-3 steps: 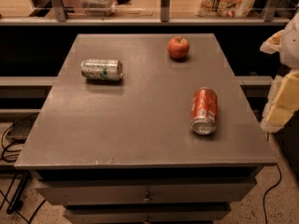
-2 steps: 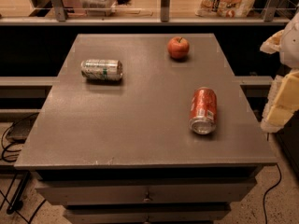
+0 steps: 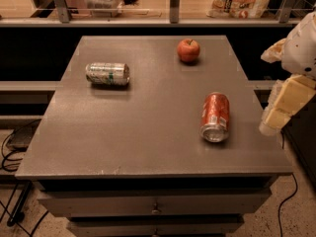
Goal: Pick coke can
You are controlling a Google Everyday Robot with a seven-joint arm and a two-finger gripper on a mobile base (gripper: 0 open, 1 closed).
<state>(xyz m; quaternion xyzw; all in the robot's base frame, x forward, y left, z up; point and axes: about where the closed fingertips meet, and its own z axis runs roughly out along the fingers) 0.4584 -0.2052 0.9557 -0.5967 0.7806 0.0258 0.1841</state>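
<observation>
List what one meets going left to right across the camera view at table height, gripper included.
silver-and-green can → red apple → coke can → gripper, which hangs just past the right edge of the table.

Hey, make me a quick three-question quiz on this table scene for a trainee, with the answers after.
1. True or false: the coke can lies on its side on the table.
2. Where is the gripper? A: clamped on the coke can. B: off the table's right-hand edge as seen, apart from the coke can. C: resting mid-table.
3. How many cans are on the table?
Key: 1 true. 2 B. 3 two, the coke can and the silver-and-green can.
</observation>
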